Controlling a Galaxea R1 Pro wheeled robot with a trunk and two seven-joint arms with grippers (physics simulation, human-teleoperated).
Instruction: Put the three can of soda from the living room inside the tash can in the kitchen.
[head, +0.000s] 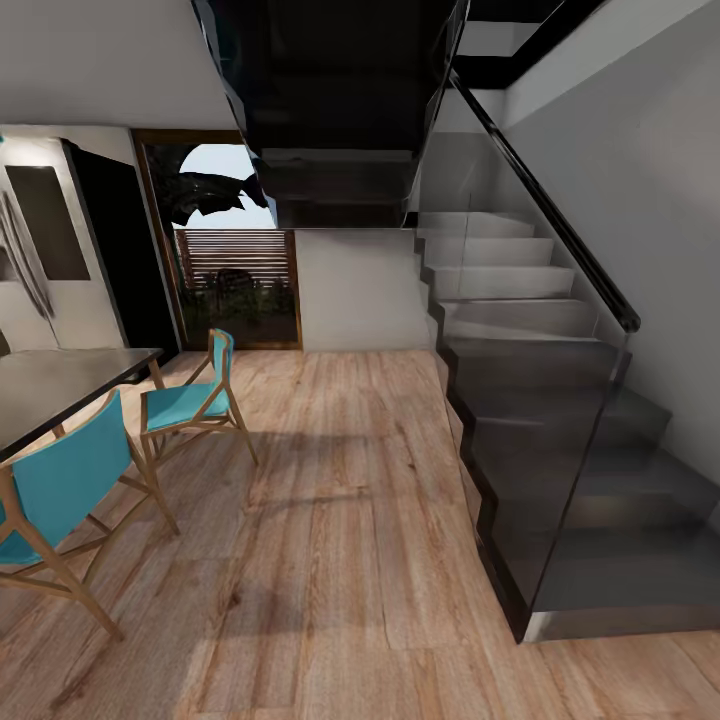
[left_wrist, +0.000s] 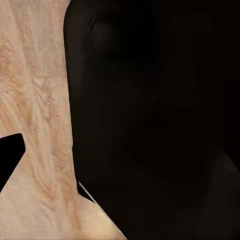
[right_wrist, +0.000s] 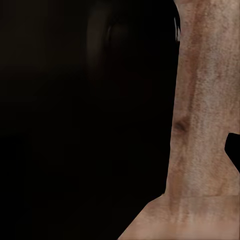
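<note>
Stairs (head: 540, 400) rise at two o'clock, turquoise chairs (head: 185, 405) at nine; the robot looks in transit. Gripper openings: cannot tell.

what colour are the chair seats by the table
Turquoise, on light wooden frames; the chairs show best in the head view.

Daylight comes in through the glass door (head: 238, 245), chairs (head: 190, 400) throwing soft shadows over the wood floor (head: 340, 520). Staircase (head: 540, 420) dim and glossy. Both wrist views mostly black, blurred.
</note>
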